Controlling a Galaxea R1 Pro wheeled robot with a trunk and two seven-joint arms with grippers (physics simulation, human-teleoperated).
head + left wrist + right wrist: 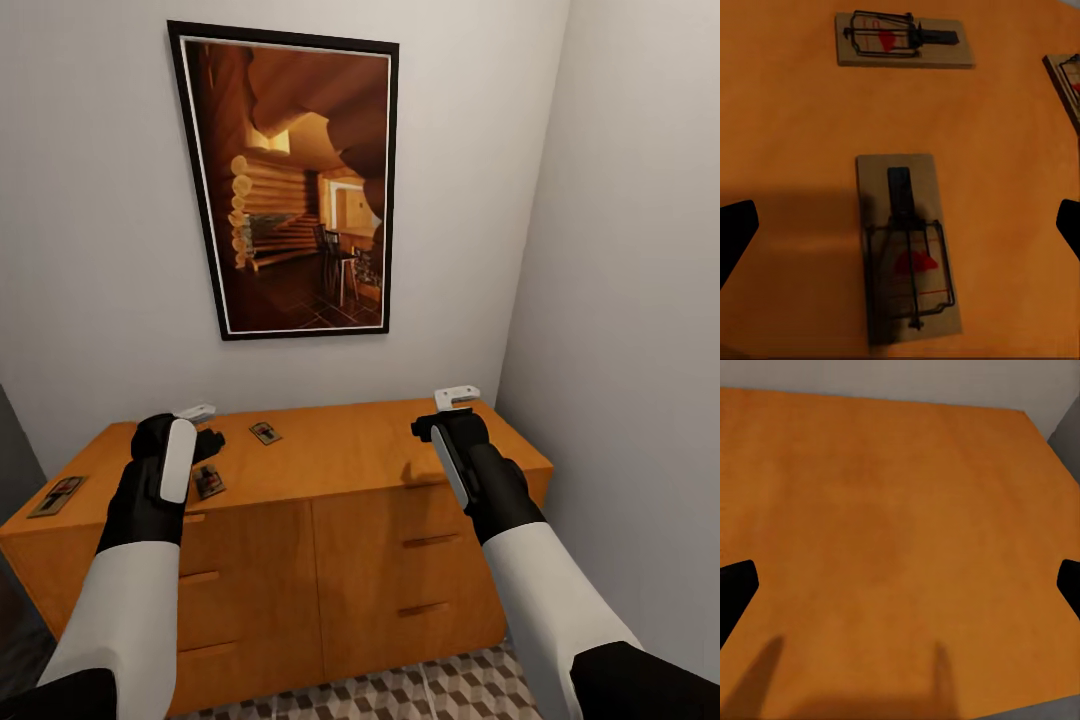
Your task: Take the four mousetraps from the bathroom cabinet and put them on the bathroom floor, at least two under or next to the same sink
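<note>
Patterned floor tiles (440,690) are seen at the foot of the cabinet (300,580), whose flat top serves as the resting place for the mousetraps. Both arms are held out over that top, apparently poised for picking. The left end effector (900,225) is spread wide and holds nothing, with one mousetrap (907,247) lying flat directly between its fingertips, below them. A second trap (900,39) lies farther off, and a third (1066,86) to one side. The right end effector (900,585) is likewise wide open and empty, over bare wood.
</note>
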